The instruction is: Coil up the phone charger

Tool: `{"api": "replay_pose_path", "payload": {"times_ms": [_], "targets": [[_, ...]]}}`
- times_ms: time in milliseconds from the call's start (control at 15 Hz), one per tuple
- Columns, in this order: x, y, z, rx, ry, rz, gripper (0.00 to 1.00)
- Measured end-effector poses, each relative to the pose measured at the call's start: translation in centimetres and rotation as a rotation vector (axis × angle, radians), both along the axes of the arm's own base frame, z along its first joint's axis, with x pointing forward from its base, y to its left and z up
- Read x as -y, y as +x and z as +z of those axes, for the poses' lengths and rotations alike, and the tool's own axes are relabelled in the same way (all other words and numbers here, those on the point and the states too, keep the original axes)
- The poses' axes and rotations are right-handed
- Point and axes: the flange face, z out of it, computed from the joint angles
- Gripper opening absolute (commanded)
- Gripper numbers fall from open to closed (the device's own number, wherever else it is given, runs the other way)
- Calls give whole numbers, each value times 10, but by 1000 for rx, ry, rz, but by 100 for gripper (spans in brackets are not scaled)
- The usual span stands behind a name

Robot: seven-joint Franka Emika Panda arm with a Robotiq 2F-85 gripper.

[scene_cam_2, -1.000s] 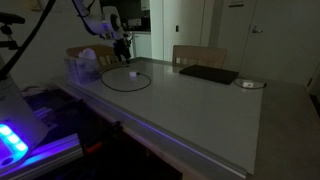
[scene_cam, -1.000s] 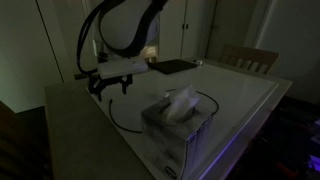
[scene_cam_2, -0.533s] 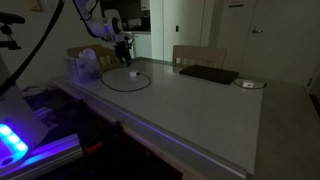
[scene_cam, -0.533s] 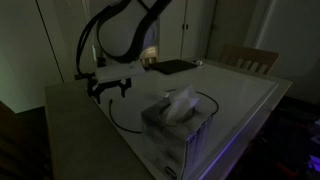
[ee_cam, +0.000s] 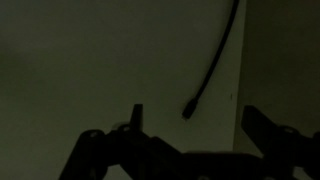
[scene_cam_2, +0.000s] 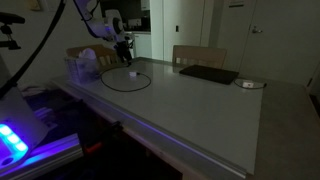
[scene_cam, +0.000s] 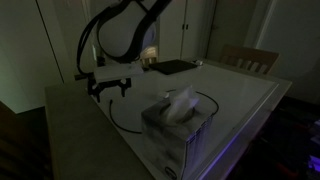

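A dim room, seen from three cameras. Your gripper (scene_cam: 110, 90) hangs above the table (scene_cam: 250, 100) near one corner, fingers pointing down. In the wrist view the two fingers (ee_cam: 135, 115) stand wide apart, with nothing clamped between them. The gripper (ee_cam: 192, 120) is open and empty.

The charger (scene_cam_2: 147, 83) lies on the table as one loose ring. In an exterior view, its small white plug (scene_cam_2: 133, 72) sits on the far edge of that ring, just below the gripper (scene_cam_2: 126, 58). In an exterior view, only part of the charger (scene_cam: 124, 122) shows as a dark arc curving from under the gripper towards a tissue box (scene_cam: 180, 125), which hides some of it.

In the wrist view a thin dark stretch of the charger (ee_cam: 215, 55) runs down from the top edge and stops in a free tip, which lies on the table in the gap between your fingers. You cannot tell from this view how high the fingers are above it.

The tissue box (scene_cam_2: 85, 66) stands just beside the ring. A flat black pad (scene_cam_2: 208, 74) lies well apart, farther along the table, with a small pale object (scene_cam_2: 250, 84) near it. A chair (scene_cam_2: 198, 55) stands behind the table.
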Motion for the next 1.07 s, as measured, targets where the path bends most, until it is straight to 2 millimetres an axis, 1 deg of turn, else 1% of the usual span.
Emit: {"api": "replay_pose_path", "payload": {"times_ms": [67,133,200,267,533,933,1067], "targets": [[1,0,-3,-2,-1,-9,99],[2,1,-6,-2,-1,-17,96],[4,1,-8,-2,0,-27,89],[6,2,-10,-1,0,-36,71],[13,6,-15,5,5,-70,43],[19,12,-10,19,6,-91,1],[21,13,-10,20,5,-92,0]]}}
